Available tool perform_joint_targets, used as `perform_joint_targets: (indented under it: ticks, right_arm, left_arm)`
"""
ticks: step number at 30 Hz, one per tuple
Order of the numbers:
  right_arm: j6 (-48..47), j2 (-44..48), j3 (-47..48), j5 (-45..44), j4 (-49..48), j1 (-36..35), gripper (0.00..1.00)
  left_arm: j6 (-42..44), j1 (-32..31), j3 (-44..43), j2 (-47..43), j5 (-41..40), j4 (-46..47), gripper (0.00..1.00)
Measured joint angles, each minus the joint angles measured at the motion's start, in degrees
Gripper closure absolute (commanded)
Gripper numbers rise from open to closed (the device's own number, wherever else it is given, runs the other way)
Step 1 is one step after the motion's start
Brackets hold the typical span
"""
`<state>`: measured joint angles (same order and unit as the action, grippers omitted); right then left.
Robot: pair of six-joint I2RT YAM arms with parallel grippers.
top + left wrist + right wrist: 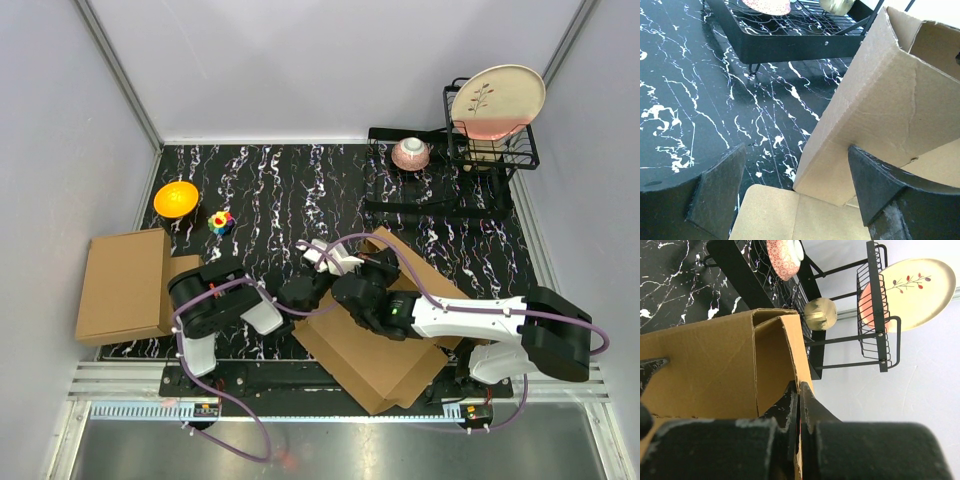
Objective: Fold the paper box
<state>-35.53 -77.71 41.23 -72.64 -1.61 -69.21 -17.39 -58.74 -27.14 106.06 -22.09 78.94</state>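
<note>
The brown cardboard box point(390, 345) lies partly unfolded at the table's front centre. My right gripper point(345, 265) is shut on the top edge of a raised box wall; in the right wrist view its jaws point(799, 390) pinch the thin cardboard edge of the box point(705, 365). My left gripper point(300, 292) is open at the box's left end. In the left wrist view its fingers point(715, 195) stand wide apart, with the lower corner of the raised wall point(865, 110) and a flat flap point(785, 215) between them.
A black dish rack point(440, 190) at the back right holds a pink bowl point(411, 153) and an upright plate point(497, 100). An orange bowl point(176, 197) and a small colourful toy point(221, 222) sit at the left. Another cardboard box point(125, 285) lies at the far left.
</note>
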Motion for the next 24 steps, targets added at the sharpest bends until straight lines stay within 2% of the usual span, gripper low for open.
perform_joint_targets:
  ticks: [8,17,24]
  right_arm:
    - [0.9,-0.2,0.0,-0.5,0.8,0.1,1.00]
    - [1.6,-0.4,0.0,-0.9,0.6,0.1,1.00]
    - [2.3,-0.6,0.1,-1.9,1.5,0.5,1.00]
  left_arm:
    - [-1.2,0.2,-0.6,0.7,1.7,0.1,0.07]
    - [-1.7,1.8,-0.5,-0.2,9.7,-0.7,0.06]
    - [-1.8,2.6,-2.4,1.8,12.3,-0.1,0.06]
